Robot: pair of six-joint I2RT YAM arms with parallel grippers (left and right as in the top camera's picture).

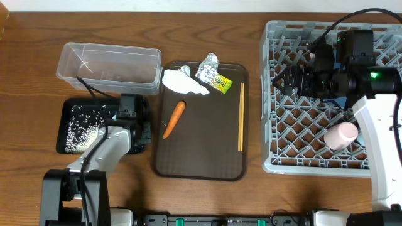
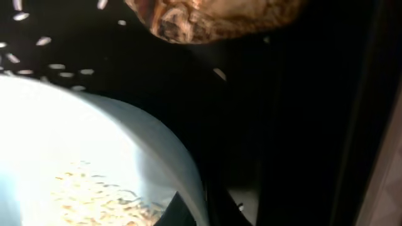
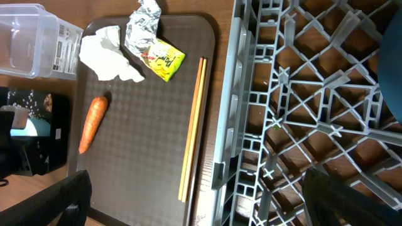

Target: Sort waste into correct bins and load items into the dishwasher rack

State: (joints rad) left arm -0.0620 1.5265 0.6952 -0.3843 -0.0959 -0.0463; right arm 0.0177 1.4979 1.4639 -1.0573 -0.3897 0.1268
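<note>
The right pincer (image 3: 196,185) was spread wide and empty above the dishwasher rack (image 1: 295,129) at frame right. The left pincer's (image 1: 133,122) grip could not be told — a white bowl (image 2: 75,144), rice (image 2: 94,194) inside, was seen close against the black tray (image 1: 64,110).

A carrot (image 3: 93,123), tissue (image 3: 108,53), foil (image 3: 143,25), wrapper (image 3: 163,58) and chopsticks (image 3: 193,129) lie on the brown tray (image 3: 144,144) beside the grey rack (image 3: 248,100).

Brown tray (image 1: 201,147) on wooden table (image 1: 31,94)
</note>
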